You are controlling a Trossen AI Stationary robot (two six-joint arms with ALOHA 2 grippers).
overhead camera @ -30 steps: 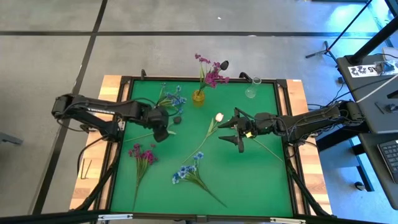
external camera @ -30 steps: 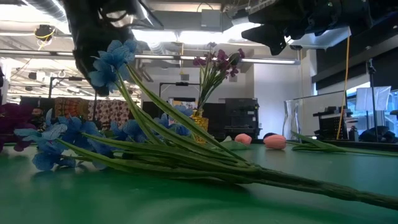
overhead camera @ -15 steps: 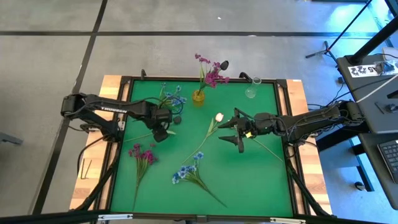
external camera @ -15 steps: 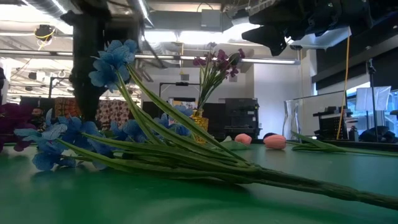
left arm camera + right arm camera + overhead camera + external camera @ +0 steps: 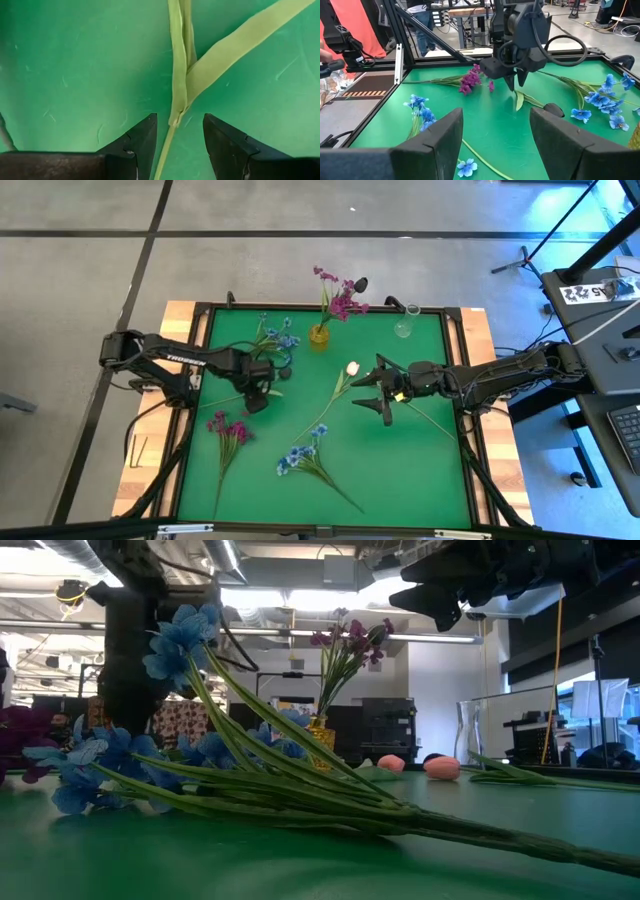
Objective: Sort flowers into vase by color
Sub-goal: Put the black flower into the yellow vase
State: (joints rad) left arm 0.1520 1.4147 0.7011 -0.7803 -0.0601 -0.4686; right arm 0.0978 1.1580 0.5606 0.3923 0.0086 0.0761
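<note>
A pale green stem with a long leaf [image 5: 176,90] lies flat on the green mat. My left gripper [image 5: 178,137] points down over it, open, one finger on either side of the stem without touching it. The high view shows this gripper [image 5: 256,398] at the mat's left. That stem's dark bloom [image 5: 552,109] lies just beyond. My right gripper [image 5: 383,395] hovers open and level at mid-table beside a white tulip [image 5: 352,367]. Magenta flowers [image 5: 340,298] stand in a yellow vase [image 5: 319,335]. Loose blue sprays [image 5: 300,458] [image 5: 275,338] and a magenta spray [image 5: 230,428] lie on the mat.
A clear glass vase [image 5: 405,325] stands at the far edge, right of the yellow one. Another green stem [image 5: 430,420] lies right of my right gripper. The mat has a raised dark frame [image 5: 195,380] all round. In the low view blue blooms [image 5: 180,640] fill the foreground.
My left gripper has come down toward the stem on the mat and tipped to point more steeply down, its fingers still apart. The flowers have stayed where they lay.
</note>
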